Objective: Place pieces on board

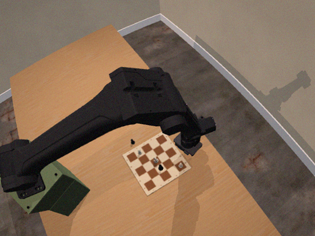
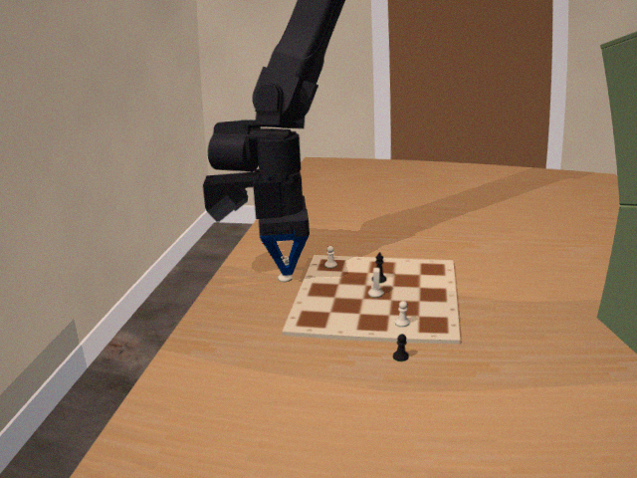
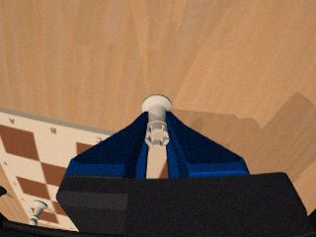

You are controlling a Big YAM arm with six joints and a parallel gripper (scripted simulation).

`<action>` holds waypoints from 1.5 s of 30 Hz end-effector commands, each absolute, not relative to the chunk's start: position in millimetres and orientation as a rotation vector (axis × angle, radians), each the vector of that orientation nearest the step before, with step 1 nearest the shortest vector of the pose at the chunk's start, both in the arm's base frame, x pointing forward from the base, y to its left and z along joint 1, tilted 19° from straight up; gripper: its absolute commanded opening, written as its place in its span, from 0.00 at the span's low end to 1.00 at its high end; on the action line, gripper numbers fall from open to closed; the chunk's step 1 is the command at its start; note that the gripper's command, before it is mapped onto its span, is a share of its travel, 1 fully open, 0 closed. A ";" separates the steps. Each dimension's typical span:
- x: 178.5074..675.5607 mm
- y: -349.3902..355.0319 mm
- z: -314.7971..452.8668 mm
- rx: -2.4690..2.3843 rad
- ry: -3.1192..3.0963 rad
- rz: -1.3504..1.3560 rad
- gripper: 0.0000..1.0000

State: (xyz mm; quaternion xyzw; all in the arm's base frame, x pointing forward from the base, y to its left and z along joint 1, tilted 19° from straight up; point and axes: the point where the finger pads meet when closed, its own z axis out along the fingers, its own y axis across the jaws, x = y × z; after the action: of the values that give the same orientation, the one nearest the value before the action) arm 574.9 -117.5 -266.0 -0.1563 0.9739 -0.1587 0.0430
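Observation:
My gripper (image 2: 284, 266) stands just off the board's far left corner with its blue fingers shut on a white rook (image 2: 281, 276). The rook's base rests on the table. In the wrist view the rook (image 3: 157, 125) is upright between the fingers. The chessboard (image 2: 375, 301) holds a white pawn (image 2: 329, 256), a tall black piece (image 2: 379, 265), a tall white piece (image 2: 375, 283) and another white pawn (image 2: 401, 314). A black pawn (image 2: 400, 348) stands on the table by the board's near edge. In the top view the wrist hides the fingers.
The green robot base (image 1: 49, 189) stands at the table's left edge and shows at the right in the exterior view (image 2: 619, 205). The table edge and floor lie close beyond the gripper (image 1: 190, 147). The arm reaches over the table above the board (image 1: 156, 163).

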 end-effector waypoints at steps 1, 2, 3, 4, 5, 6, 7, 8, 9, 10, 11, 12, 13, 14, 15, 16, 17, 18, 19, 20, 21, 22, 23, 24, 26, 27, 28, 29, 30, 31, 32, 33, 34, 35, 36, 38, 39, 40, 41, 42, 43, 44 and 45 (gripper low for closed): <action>601.7 -121.5 -249.8 -0.474 2.917 -0.500 0.00; 604.8 -121.1 -244.7 -0.473 2.909 -0.502 0.00; 607.4 -119.4 -235.8 -0.473 2.898 -0.504 0.00; 598.1 -114.8 -238.1 -0.485 2.917 -0.498 0.00; 591.6 -108.9 -237.9 -0.495 2.932 -0.492 0.00; 590.1 -104.4 -234.6 -0.495 2.937 -0.489 0.00; 589.2 -103.0 -230.1 -0.483 2.938 -0.489 0.00; 588.2 -101.4 -224.8 -0.483 2.938 -0.489 0.00; 587.0 -99.6 -218.7 -0.483 2.938 -0.490 0.00; 585.7 -97.5 -212.0 -0.483 2.938 -0.491 0.00; 584.4 -95.3 -205.0 -0.483 2.938 -0.492 0.00; 584.4 -95.3 -205.0 -0.483 2.938 -0.492 0.00; 584.4 -95.3 -205.0 -0.483 2.938 -0.492 0.00; 583.0 -92.9 -197.7 -0.483 2.938 -0.490 0.00; 581.6 -90.7 -190.4 -0.483 2.938 -0.491 0.00; 580.3 -88.5 -183.3 -0.482 2.938 -0.491 0.00; 579.0 -86.3 -176.6 -0.482 2.938 -0.491 0.00; 577.9 -84.3 -170.4 -0.482 2.938 -0.491 0.00; 576.8 -82.5 -164.9 -0.482 2.938 -0.490 0.00; 576.0 -81.1 -160.3 -0.482 2.938 -0.490 0.00; 575.3 -79.9 -156.5 -0.482 2.938 -0.490 0.00; 574.7 -79.0 -153.8 -0.482 2.937 -0.490 0.00; 574.4 -78.3 -151.9 -0.482 2.937 -0.489 0.00; 573.7 -81.4 -150.9 -0.474 2.940 -0.490 0.00; 558.9 -90.0 -175.0 -0.466 2.989 -0.483 0.00; 558.8 -90.5 -175.0 -0.464 2.990 -0.483 0.00; 559.0 -89.1 -175.0 -0.468 2.989 -0.481 0.00; 559.0 -89.1 -175.0 -0.468 2.989 -0.481 0.00; 559.0 -89.1 -175.0 -0.468 2.989 -0.481 0.00; 570.4 -87.0 -154.9 -0.462 2.952 -0.488 0.00; 575.3 -87.3 -149.1 -0.457 2.939 -0.490 0.00; 584.9 -87.9 -144.1 -0.450 2.922 -0.493 0.00; 587.3 -88.1 -142.8 -0.449 2.918 -0.494 0.00; 584.2 -88.9 -144.4 -0.449 2.922 -0.494 0.00; 574.1 -94.8 -149.9 -0.479 2.927 -0.497 0.00; 562.9 -101.7 -151.7 -0.534 2.920 -0.501 0.00; 551.8 -106.3 -153.4 -0.587 2.916 -0.504 0.00; 537.6 -111.8 -155.3 -0.655 2.909 -0.510 0.00; 520.7 -117.7 -157.2 -0.735 2.900 -0.516 0.00; 501.9 -123.5 -159.0 -0.821 2.888 -0.522 0.00; 501.9 -123.5 -159.0 -0.821 2.888 -0.522 0.00; 482.1 -128.8 -160.4 -0.910 2.873 -0.528 0.00; 462.5 -133.3 -161.4 -0.996 2.855 -0.533 0.00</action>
State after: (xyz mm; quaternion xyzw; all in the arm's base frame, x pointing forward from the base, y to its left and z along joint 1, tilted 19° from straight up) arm 486.7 -116.0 -173.4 -0.2350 0.9579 -0.1633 0.0229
